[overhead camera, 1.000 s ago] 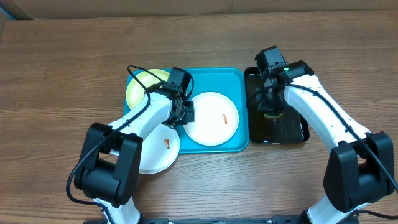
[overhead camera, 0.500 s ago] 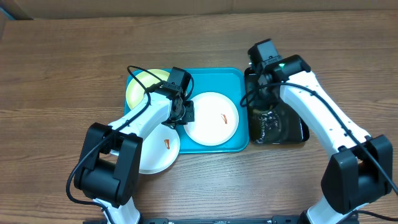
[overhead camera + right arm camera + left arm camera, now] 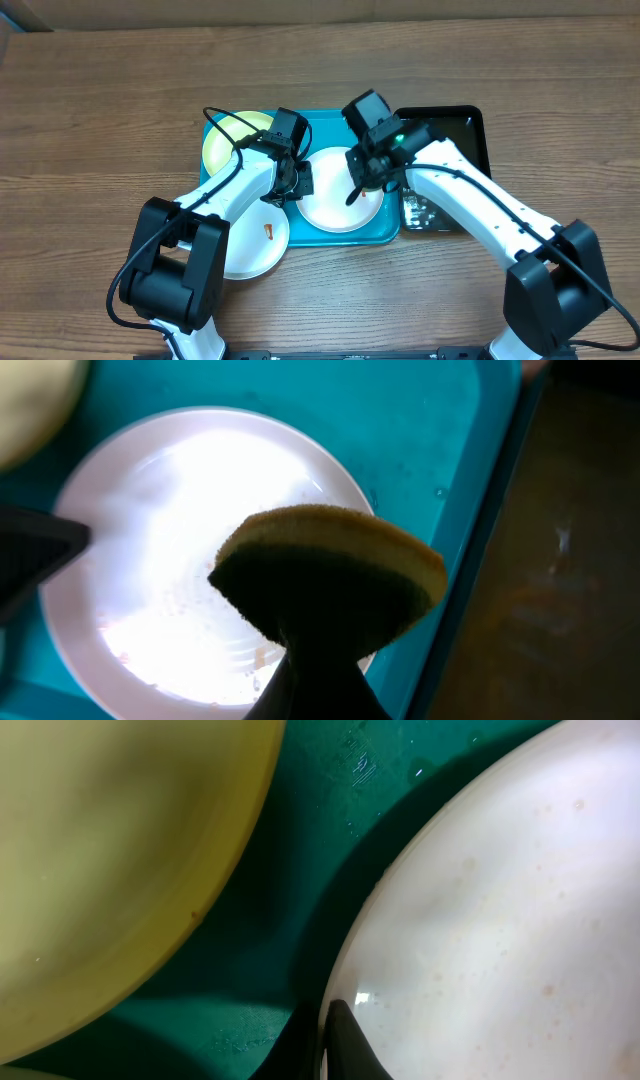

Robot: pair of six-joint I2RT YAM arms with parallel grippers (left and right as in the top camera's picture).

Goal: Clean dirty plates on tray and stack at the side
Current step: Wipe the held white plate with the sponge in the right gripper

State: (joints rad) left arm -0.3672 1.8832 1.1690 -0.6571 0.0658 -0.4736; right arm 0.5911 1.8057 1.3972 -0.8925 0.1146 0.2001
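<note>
A white plate [image 3: 335, 205] lies in the turquoise tray [image 3: 340, 122], with a pale yellow-green plate [image 3: 225, 140] at the tray's back left. Another white plate [image 3: 255, 240] with an orange smear sits over the tray's front left corner. My left gripper [image 3: 300, 180] is shut on the left rim of the tray's white plate [image 3: 500, 920]; the yellow-green plate [image 3: 110, 850] fills that view's left. My right gripper [image 3: 362, 180] is shut on a round yellow sponge [image 3: 330, 575] held just over the white plate [image 3: 150, 560].
A narrow black tray of water [image 3: 455, 150] stands right of the turquoise tray and also shows in the right wrist view [image 3: 580, 560]. Bare wooden table [image 3: 100, 100] lies all around. A cable loops over the yellow-green plate.
My right gripper has lifted the sponge out of the black water tray and carried it left over the white plate in the tray. The left arm has not moved.
</note>
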